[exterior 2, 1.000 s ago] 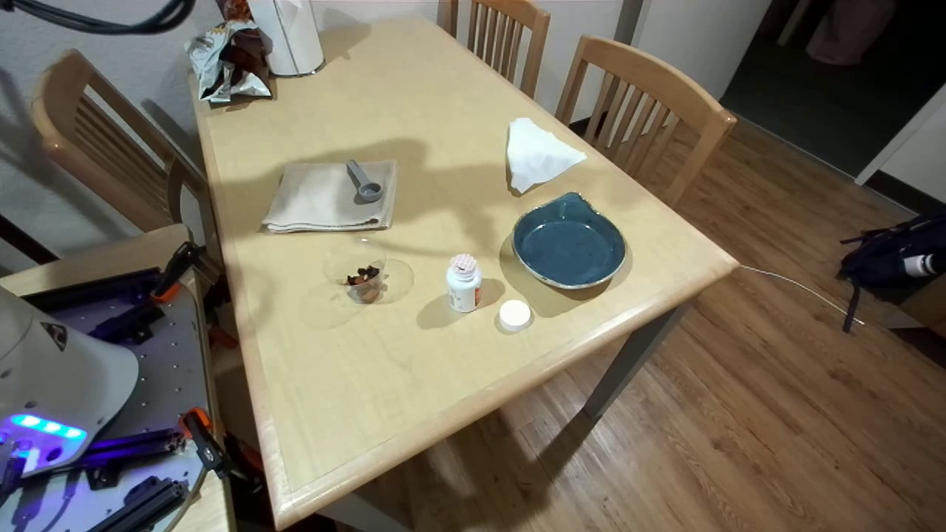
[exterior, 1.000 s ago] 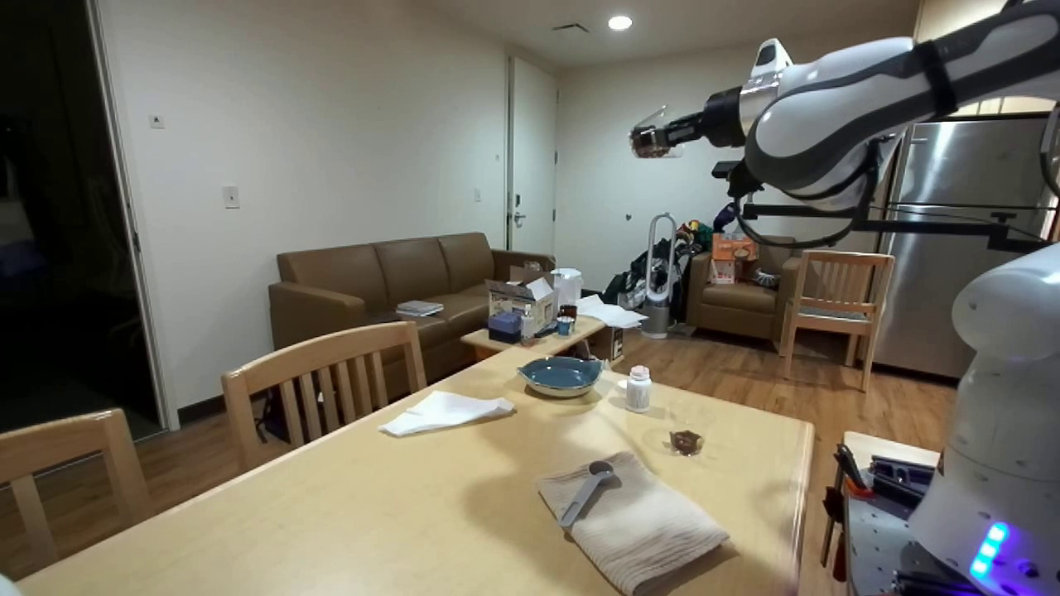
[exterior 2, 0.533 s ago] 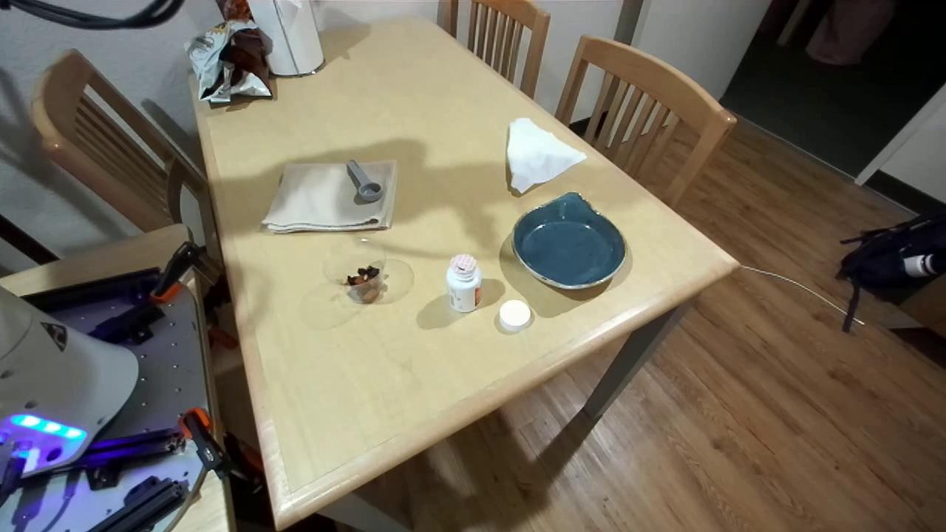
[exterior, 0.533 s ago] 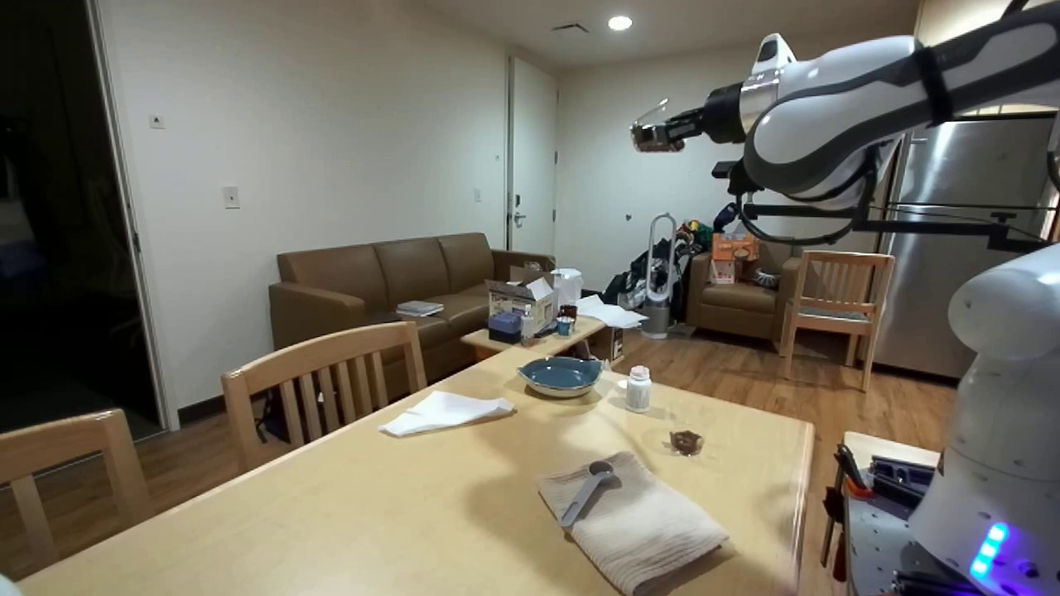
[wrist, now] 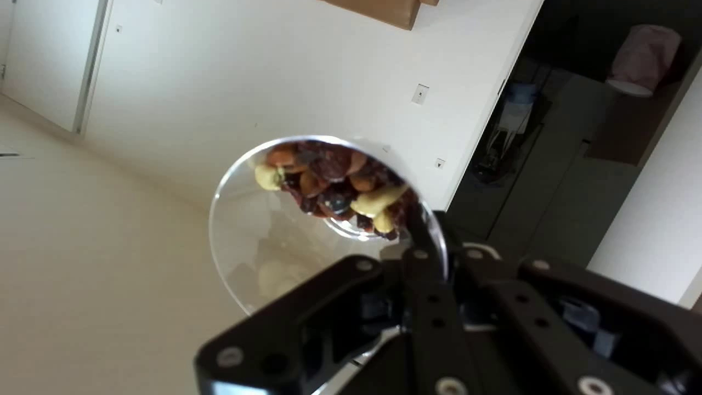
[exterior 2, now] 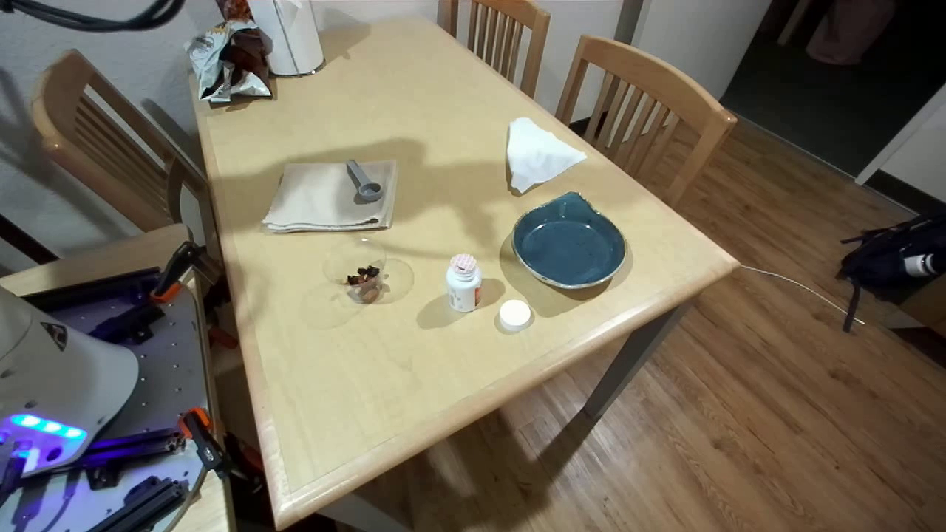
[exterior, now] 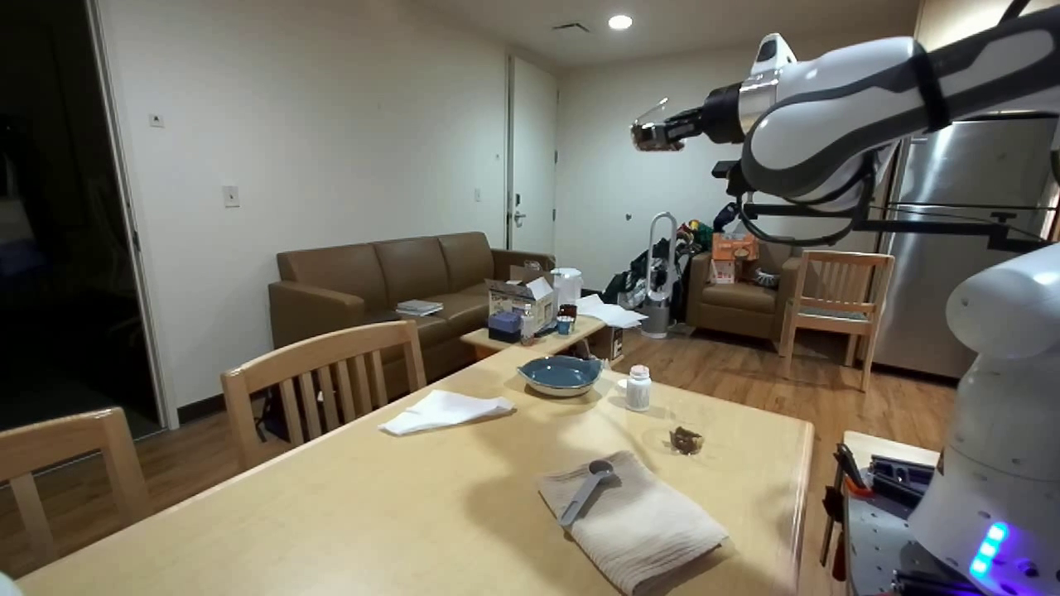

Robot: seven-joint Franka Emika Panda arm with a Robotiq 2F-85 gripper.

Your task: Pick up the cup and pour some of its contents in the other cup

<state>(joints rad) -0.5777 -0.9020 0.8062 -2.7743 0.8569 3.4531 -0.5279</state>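
A clear cup (wrist: 247, 219) with nuts and dried fruit in it is held in my gripper (wrist: 439, 241). The fingers are shut on the cup's wall at the rim, one inside and one outside. In an exterior view the gripper (exterior: 681, 128) and held cup (exterior: 650, 136) are high above the table, and the cup looks tilted. The other clear cup (exterior 2: 363, 279) stands upright on the table with some nuts and dried fruit in its bottom. It also shows in an exterior view (exterior: 686, 441). The gripper is out of frame in the view over the table.
On the table (exterior 2: 347, 406) are a white bottle (exterior 2: 463, 284), a white lid (exterior 2: 515, 315), a blue dish (exterior 2: 569, 244), a folded cloth (exterior 2: 318, 196) with a grey scoop (exterior 2: 363, 183), and a white napkin (exterior 2: 539, 154). A snack bag (exterior 2: 230, 63) and paper roll (exterior 2: 295, 37) stand at the table's end.
My gripper has risen very slightly and the held cup has tilted a little, with its contents shifting along its side. The things on the table have not moved.
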